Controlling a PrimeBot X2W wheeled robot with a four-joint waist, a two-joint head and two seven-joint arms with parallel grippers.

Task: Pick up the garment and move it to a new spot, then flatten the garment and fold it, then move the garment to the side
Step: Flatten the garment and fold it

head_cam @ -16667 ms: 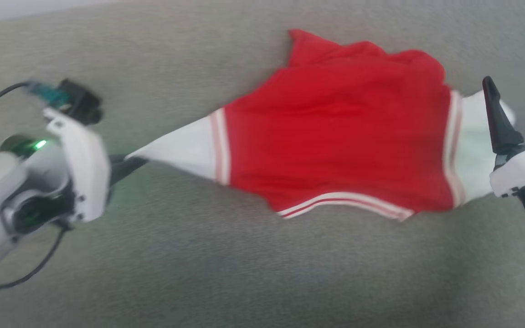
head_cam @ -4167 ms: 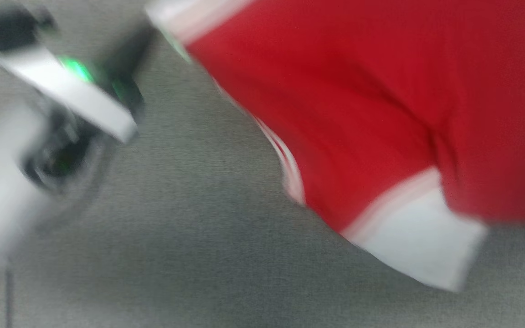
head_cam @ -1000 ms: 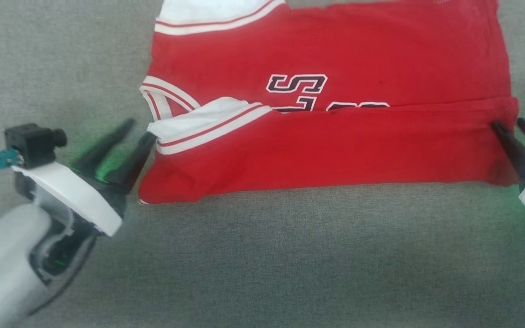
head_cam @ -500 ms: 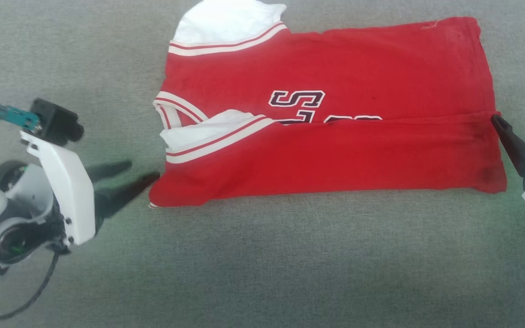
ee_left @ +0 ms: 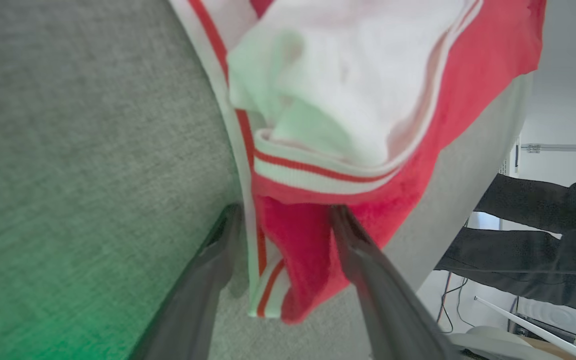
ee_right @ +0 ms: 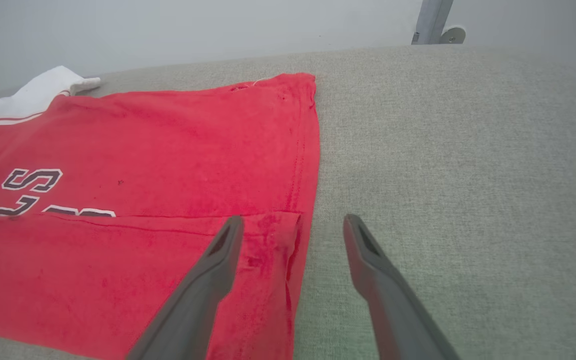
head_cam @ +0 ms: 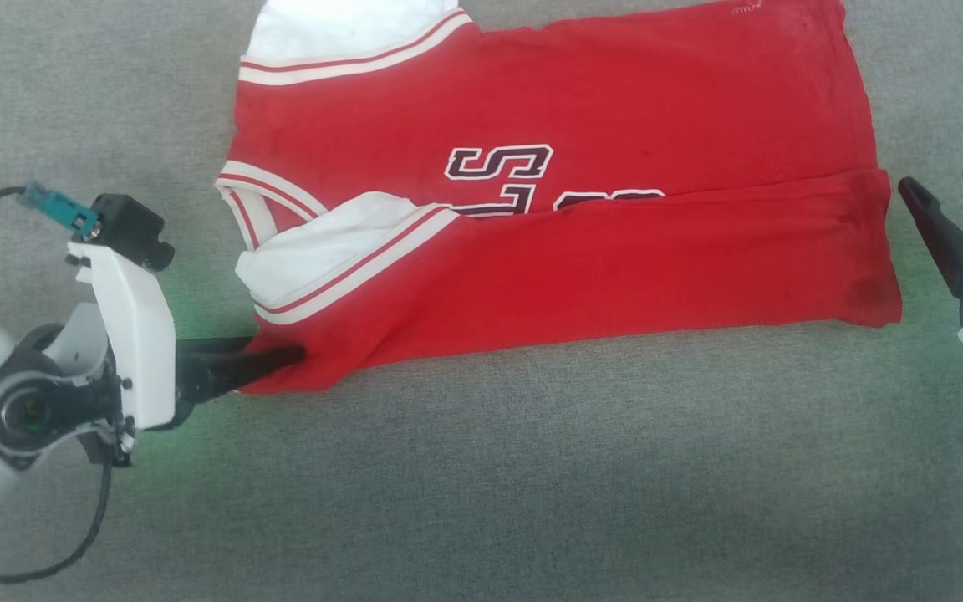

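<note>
The garment (head_cam: 615, 267), a red jersey with white sleeves and dark lettering, lies on the grey surface. Its near part is folded up over the lettering. My left gripper (head_cam: 277, 357) reaches in from the left at the near left corner. In the left wrist view the left gripper (ee_left: 286, 215) is open, with the garment (ee_left: 368, 100) corner and its striped hem between the fingers. My right gripper (head_cam: 941, 186) stands open just off the right edge. In the right wrist view the right gripper (ee_right: 293, 223) straddles that edge of the garment (ee_right: 168, 150), one finger over the red cloth.
Grey fabric surface (head_cam: 481, 485) stretches all round the jersey. A black cable (head_cam: 30, 573) trails from my left wrist. Past the surface's edge hangs dark cloth (ee_left: 543, 240). A pale wall and a metal post (ee_right: 430, 20) stand behind the far edge.
My left gripper has turned sideways and slid from beside the sleeve down to the near left corner, now around it. The right gripper has come down a little. The head view has shifted.
</note>
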